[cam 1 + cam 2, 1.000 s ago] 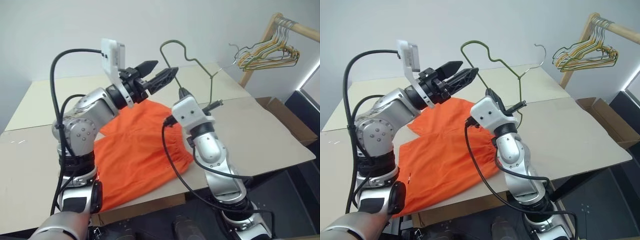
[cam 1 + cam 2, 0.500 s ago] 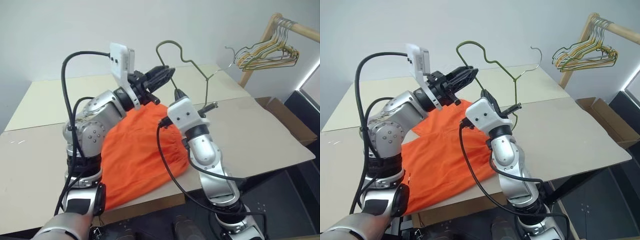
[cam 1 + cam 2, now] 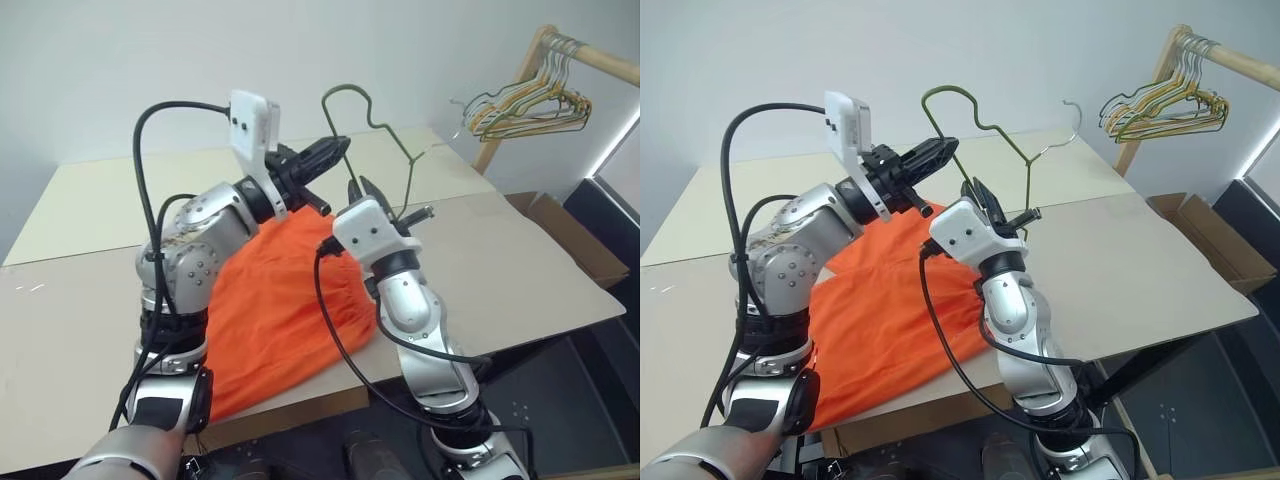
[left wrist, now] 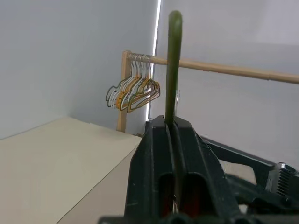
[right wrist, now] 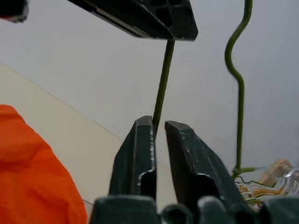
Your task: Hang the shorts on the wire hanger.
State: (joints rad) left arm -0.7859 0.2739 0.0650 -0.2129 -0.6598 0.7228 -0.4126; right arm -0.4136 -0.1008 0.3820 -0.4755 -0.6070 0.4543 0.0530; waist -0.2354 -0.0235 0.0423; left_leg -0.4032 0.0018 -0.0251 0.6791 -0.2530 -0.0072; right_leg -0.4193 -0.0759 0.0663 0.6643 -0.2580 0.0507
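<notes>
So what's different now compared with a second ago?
The left gripper closed onto the wire hanger, while the right gripper parted its fingers slightly around the wire. The shorts stayed as they were on the table. The rack hangers stayed put.

Even, bright diffuse light, soft faint shadows; bright strip at window edge; close-up pincer fingers (image 4: 175, 168) blurred.

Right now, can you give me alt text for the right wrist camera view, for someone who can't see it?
The right gripper, jaws slightly parted, has the olive-green wire hanger rising from the gap between them. Above, the left gripper clamps that same wire, and the orange shorts lie on the table below.
</notes>
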